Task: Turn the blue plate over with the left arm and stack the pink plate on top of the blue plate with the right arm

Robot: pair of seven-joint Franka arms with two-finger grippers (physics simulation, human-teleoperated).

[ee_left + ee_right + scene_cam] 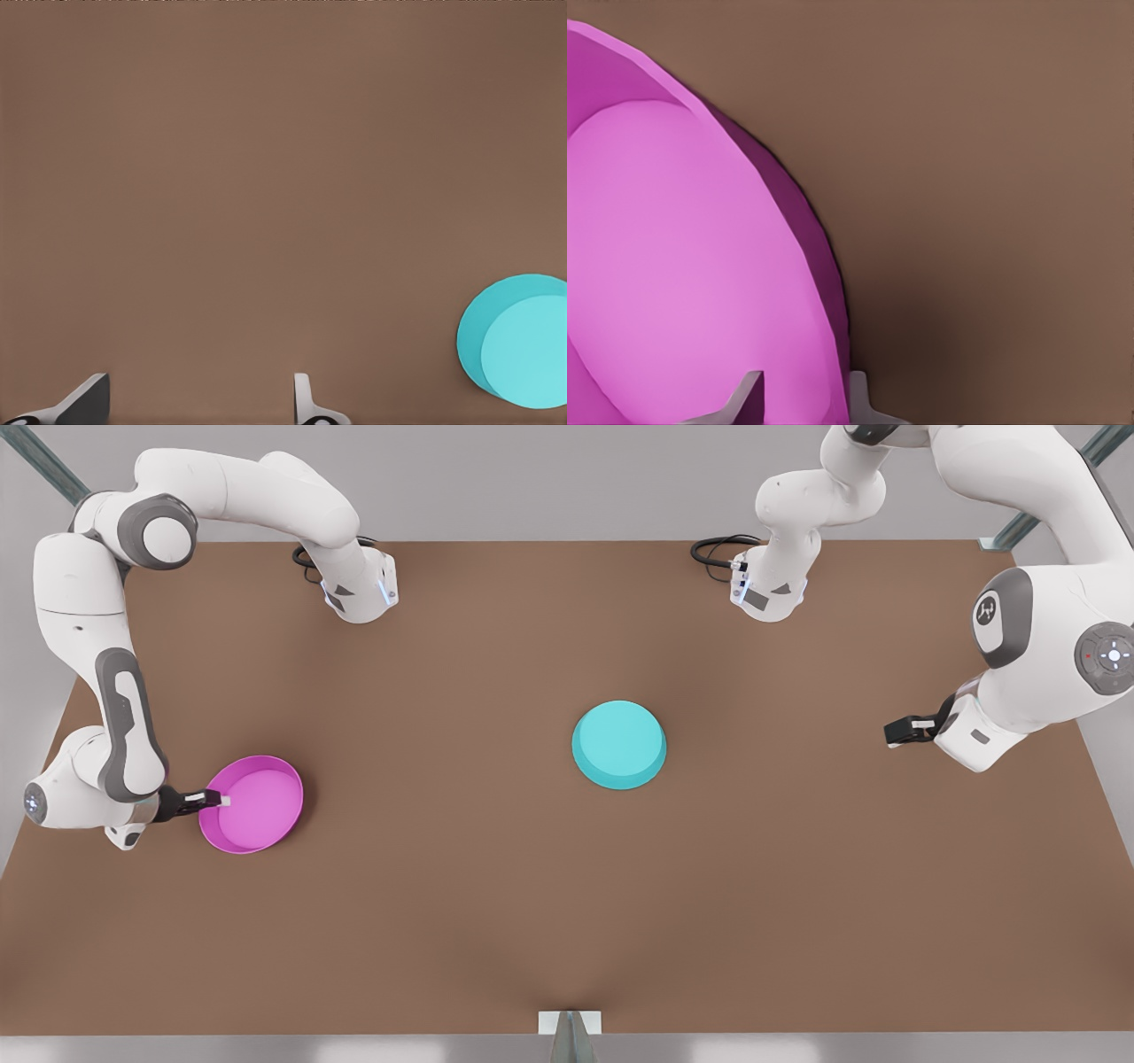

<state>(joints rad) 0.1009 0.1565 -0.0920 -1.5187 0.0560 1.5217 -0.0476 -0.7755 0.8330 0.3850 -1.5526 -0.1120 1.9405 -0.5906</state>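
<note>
Pink plate [682,266] crowds my right wrist view, its rim running between the two fingers [749,398] of the right tool, one finger inside the dish over the lighter floor, the other outside against the wall. So I read the right tool [213,800] as clamped on the pink plate's rim. From the front view, that plate [257,806] sits open side up at the front view's left, tipped a little, with the tool gripping the rim on the side nearest that arm.

My left tool [905,731] hangs at the front view's right, well apart from the blue plate [618,744], with bare tabletop [549,903] between them. That arm waits there. On the left wrist view I see its two fingers [84,403] standing apart with nothing between them but brown surface, and the blue plate [518,341] off at the picture's edge.

I find the blue plate near the middle of the tabletop, base up, its flat bottom showing and its rim down on the surface. It lies well apart from the pink plate, and neither tool touches it.
</note>
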